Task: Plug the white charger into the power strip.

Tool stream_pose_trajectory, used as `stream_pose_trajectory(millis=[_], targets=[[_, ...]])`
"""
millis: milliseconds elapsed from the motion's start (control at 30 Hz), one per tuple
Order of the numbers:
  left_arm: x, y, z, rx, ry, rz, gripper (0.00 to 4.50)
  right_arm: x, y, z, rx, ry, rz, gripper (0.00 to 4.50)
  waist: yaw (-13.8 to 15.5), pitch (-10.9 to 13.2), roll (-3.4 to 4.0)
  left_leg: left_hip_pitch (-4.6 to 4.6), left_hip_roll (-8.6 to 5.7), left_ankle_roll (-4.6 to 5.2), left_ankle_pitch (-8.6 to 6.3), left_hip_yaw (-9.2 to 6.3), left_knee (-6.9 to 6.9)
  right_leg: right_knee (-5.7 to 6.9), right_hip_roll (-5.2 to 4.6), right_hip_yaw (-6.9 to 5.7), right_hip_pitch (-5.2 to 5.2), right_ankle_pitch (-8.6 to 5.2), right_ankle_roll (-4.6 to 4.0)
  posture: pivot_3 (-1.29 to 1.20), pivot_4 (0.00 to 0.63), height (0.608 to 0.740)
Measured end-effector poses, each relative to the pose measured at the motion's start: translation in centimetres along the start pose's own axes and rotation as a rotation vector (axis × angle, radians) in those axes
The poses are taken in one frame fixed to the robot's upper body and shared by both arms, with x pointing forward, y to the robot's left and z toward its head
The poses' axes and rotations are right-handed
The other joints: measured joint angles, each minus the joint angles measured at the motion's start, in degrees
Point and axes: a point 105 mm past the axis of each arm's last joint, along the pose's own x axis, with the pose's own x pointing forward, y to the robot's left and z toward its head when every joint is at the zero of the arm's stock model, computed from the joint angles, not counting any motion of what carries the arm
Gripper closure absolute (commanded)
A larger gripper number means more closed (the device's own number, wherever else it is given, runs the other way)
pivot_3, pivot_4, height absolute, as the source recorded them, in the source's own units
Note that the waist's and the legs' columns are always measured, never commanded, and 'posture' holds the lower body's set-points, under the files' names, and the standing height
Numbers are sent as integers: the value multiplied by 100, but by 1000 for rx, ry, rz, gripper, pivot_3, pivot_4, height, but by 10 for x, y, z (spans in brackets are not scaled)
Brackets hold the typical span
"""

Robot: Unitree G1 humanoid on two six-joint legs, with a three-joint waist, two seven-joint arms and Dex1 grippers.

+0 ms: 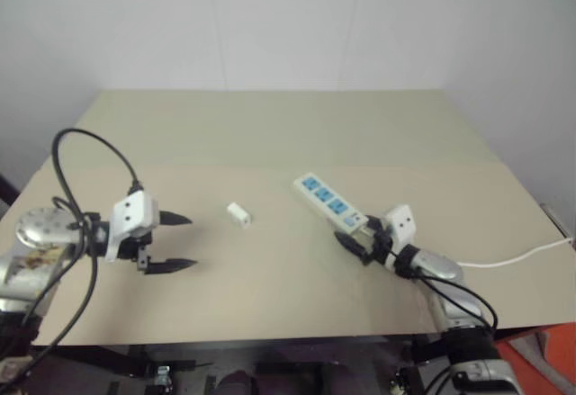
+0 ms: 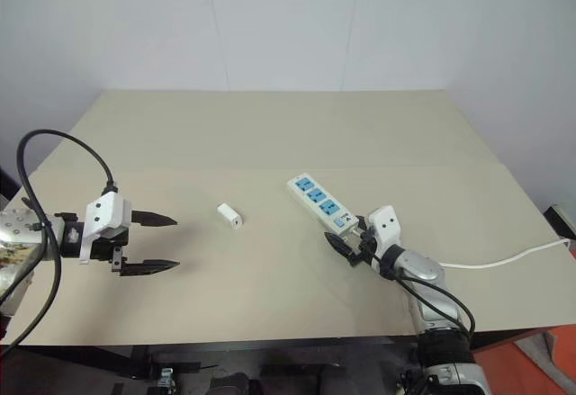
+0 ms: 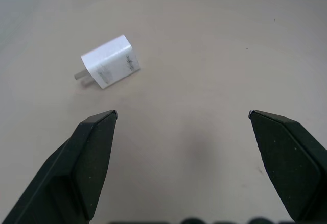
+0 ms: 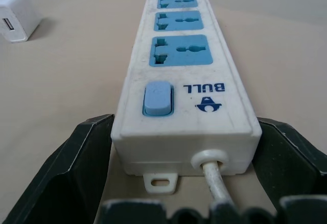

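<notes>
Both grippers spread: right gripper (image 4: 184, 147) fingers flanking power strip (image 4: 186, 81) cord end, left gripper (image 1: 175, 242) short of white charger (image 1: 238, 214).

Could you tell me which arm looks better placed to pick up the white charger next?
Probably the left. The left gripper is open and faces the white charger lying on the table, while the right gripper straddles the cord end of the power strip.

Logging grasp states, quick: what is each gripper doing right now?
Left gripper: open, empty, short of the white charger.
Right gripper: open, fingers on either side of the power strip's cord end, no clamp visible.
</notes>
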Motion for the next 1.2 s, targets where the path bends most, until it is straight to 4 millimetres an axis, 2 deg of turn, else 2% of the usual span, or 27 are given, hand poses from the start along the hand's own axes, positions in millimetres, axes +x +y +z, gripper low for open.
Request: stream_pose_trajectory(millis=[67,233,367,467,667,833,1000,1200], targets=[[2,5,9,17,-39,6,0,1,1,0,20,-10,9,1099,0,0,0,0,0,0,0,0,0,0,2,0,1,0,0,0,150,740],[17,24,43,104,-127,2,0,2,2,0,33,-12,26,1095,6,-1,-2,3,-9,0,0,-2,5,-1,5,-3,8,1,1,0,150,740],[47,32,57,240,-53,-115,0,5,3,0,25,-10,44,1095,1,-2,-3,4,-14,0,0,20,6,-2,10,-1,13,1,2,0,150,740],[71,37,68,370,74,-260,0,7,1,1,14,-7,52,1095,-7,-1,-5,-3,-10,0,0,35,11,-7,21,0,10,3,2,0,150,740],[95,42,92,592,331,-481,0,10,0,2,-23,14,78,1095,-38,1,-6,-3,-8,2,-1,37,9,-10,23,14,8,2,4,0,150,740],[119,39,79,680,494,-613,0,10,-1,2,-29,18,80,1095,-30,2,-9,-6,-7,2,-1,36,13,-6,27,17,6,2,5,0,150,740],[129,40,71,790,618,-695,0,10,-1,3,-33,17,78,1095,-25,3,-11,-12,-8,6,-2,36,13,-10,25,18,3,2,6,0,150,740],[142,38,57,832,710,-736,0,11,-1,2,-33,19,77,1095,-27,5,-14,-14,-7,7,-3,29,15,-10,26,18,2,2,6,0,150,740]])
